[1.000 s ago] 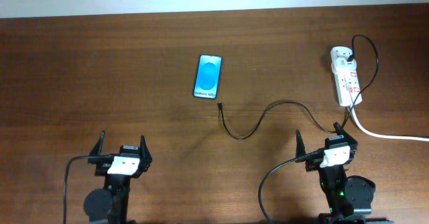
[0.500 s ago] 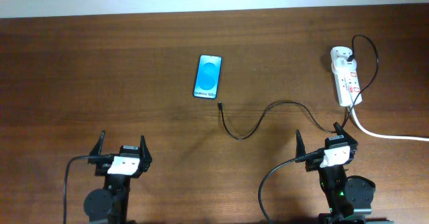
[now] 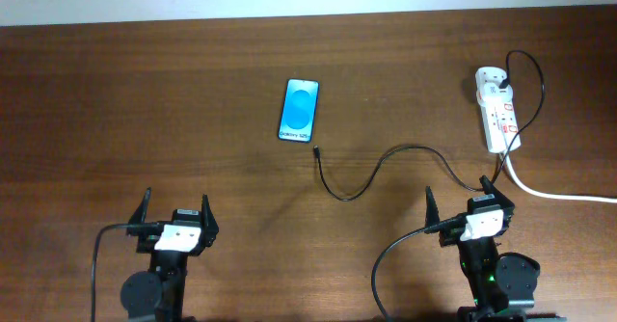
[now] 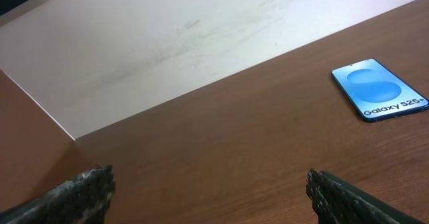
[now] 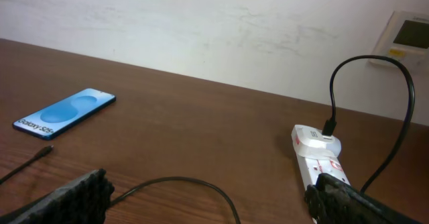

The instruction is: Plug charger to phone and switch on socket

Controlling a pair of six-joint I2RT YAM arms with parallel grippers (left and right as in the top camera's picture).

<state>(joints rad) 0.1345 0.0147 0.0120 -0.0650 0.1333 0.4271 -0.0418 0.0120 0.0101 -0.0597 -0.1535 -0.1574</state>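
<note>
The left pincer and the right pincer are both spread wide and hold nothing. The phone lies on the desk, far ahead of the left pincer and to its right. The charger curves just ahead of the right pincer. The socket lies further ahead.

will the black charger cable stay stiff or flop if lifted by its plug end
Likely floppy: the charger lies in loose curves, so its tip would probably droop. It looks thin, so a push may only reshape a bend. Its far end reaches the socket, which could tug back.
</note>
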